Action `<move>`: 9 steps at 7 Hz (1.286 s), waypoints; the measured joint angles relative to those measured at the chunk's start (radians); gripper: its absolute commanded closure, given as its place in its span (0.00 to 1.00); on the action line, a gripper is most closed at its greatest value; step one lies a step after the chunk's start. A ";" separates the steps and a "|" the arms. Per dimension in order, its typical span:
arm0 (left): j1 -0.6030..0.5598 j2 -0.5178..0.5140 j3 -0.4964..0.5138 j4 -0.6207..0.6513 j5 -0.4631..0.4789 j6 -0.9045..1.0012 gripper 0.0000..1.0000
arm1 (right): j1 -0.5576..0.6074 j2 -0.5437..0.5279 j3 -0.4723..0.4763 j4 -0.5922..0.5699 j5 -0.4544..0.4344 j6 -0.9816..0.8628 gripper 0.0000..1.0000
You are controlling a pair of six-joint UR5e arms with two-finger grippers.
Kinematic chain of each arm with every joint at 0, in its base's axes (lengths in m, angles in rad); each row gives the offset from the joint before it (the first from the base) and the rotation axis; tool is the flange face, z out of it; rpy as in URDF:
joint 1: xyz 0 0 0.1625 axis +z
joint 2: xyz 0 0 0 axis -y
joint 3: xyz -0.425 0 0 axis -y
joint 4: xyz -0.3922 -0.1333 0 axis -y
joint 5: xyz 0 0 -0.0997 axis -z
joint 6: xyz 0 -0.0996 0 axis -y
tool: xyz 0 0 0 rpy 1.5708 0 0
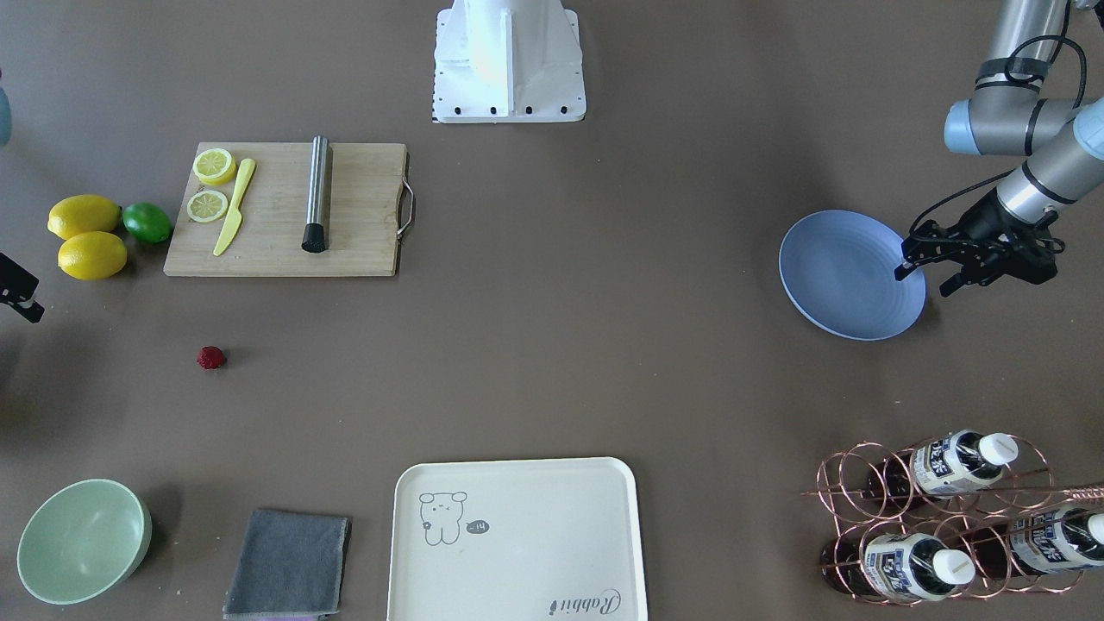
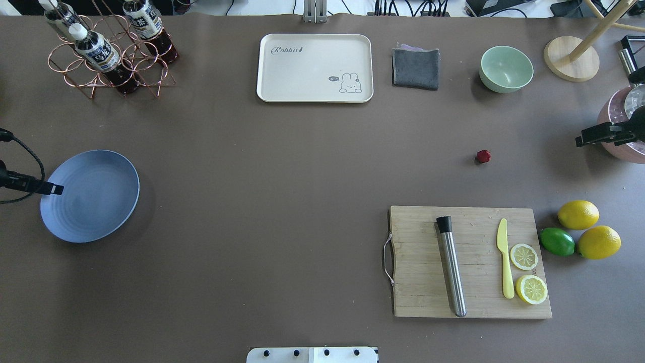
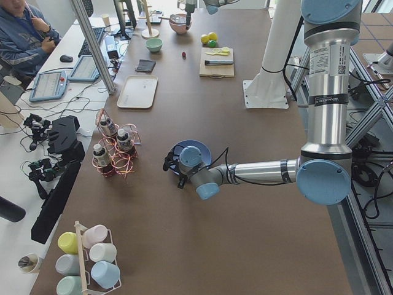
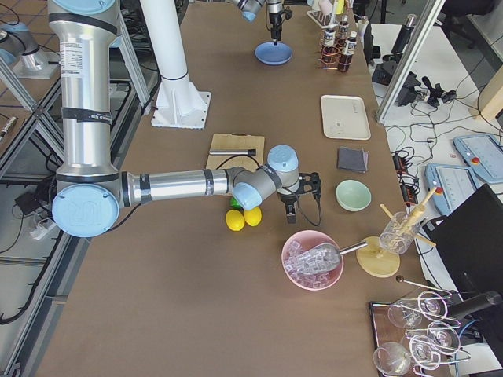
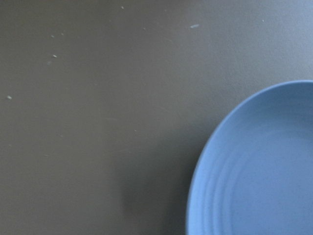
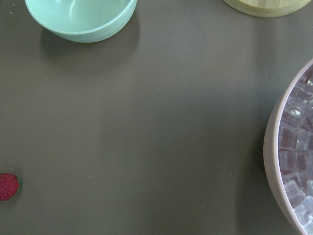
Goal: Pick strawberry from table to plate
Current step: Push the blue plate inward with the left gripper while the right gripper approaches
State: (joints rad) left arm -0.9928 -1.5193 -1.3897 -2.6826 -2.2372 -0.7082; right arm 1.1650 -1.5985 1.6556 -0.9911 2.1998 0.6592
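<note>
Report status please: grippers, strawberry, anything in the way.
Left gripper open, over plate edge. Right gripper open. Strawberry on table, untouched. Nothing blocks it.

The strawberry (image 1: 210, 357) is dark red, the ringed plate (image 1: 849, 276) periwinkle-blue.

In my right wrist view the strawberry (image 6: 9, 186) sits at the left edge, and the edge cuts part of it off. The green bowl (image 6: 80, 19) is cut by the top edge. The pink bowl of ice (image 6: 281, 147) is cut by the right edge. In my left wrist view the plate (image 5: 254, 166) looks a bit blurry and runs off the right and bottom edges. In the front view my right gripper (image 1: 21, 293) is mostly off the left side. Its fingers are apart.
</note>
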 measured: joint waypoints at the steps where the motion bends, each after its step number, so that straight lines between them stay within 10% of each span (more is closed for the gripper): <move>1: 0.005 -0.005 0.000 -0.005 -0.004 -0.009 1.00 | 0.000 0.000 0.003 0.000 0.000 0.000 0.00; 6: -0.049 -0.146 -0.027 0.005 -0.160 -0.234 1.00 | -0.001 -0.001 0.017 0.000 -0.002 0.000 0.00; 9: 0.076 -0.365 -0.036 0.067 -0.059 -0.491 1.00 | -0.005 0.002 0.018 -0.001 -0.001 0.002 0.00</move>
State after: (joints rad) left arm -0.9169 -1.8841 -1.4255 -2.6159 -2.2964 -1.1996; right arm 1.1601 -1.5966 1.6734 -0.9923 2.1986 0.6610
